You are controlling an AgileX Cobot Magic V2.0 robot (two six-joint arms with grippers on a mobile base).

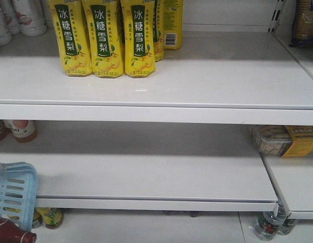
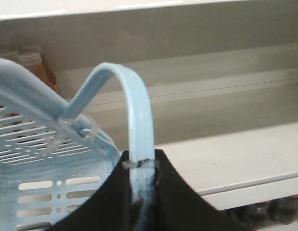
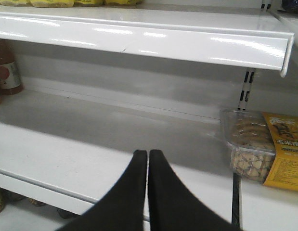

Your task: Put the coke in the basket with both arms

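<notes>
Coke [image 1: 14, 235] lies at lower-left frame edge inside basket [image 1: 14, 190], a smooth, rigid, slippery plastic bottle best gripped mid-body; left gripper [image 2: 141, 175] clamps the basket's handle [image 2: 134, 106], right gripper [image 3: 148, 161] closed on nothing.

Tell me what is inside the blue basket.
In the front view a red bottle pokes out at the basket bottom edge; whether it lies inside cannot be told. In the left wrist view the visible interior looks bare, the rest hidden by the left tool.

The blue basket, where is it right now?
The blue basket hangs at the front view's lower left, before the shelves, its handle gripped by the left hand.
</notes>
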